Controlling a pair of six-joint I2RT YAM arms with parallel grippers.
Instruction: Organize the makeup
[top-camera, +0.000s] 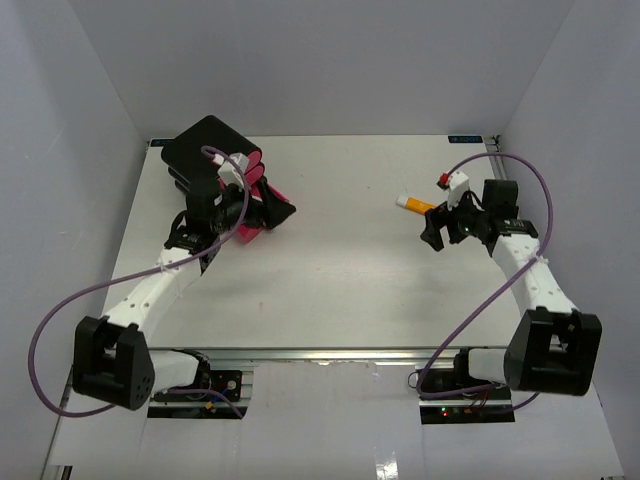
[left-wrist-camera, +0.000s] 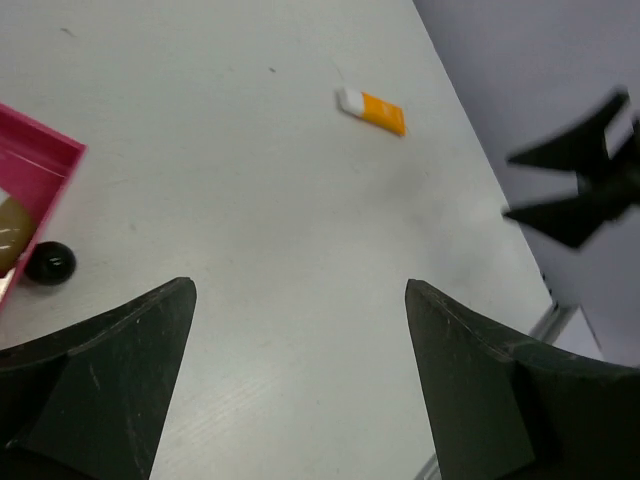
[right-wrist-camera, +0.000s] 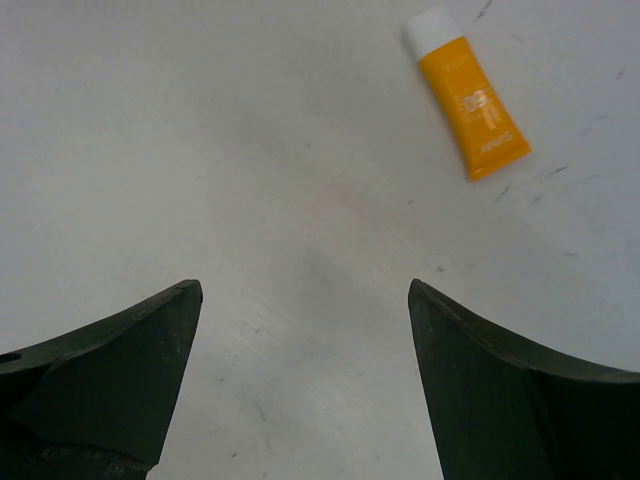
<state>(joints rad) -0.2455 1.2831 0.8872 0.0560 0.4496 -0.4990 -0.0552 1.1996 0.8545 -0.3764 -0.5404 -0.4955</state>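
Observation:
An orange white-capped tube (top-camera: 415, 203) lies flat on the white table at the right; it also shows as the orange tube (right-wrist-camera: 468, 105) up and to the right of my right fingers, and as the same tube (left-wrist-camera: 372, 110) far ahead in the left wrist view. My right gripper (top-camera: 432, 226) (right-wrist-camera: 305, 288) is open just short of it, with nothing between its fingers. Beside an open pink drawer (left-wrist-camera: 40, 165), my left gripper (top-camera: 270, 213) (left-wrist-camera: 298, 290) is open and empty over bare table. A beige item (left-wrist-camera: 10, 235) lies in that drawer.
The black box (top-camera: 205, 150) with its pink drawers (top-camera: 252, 230) stands at the back left. A round black piece (left-wrist-camera: 50, 262) sits at the open drawer's front wall. Grey walls close in the table on three sides. The right gripper (left-wrist-camera: 580, 195) shows in the left wrist view.

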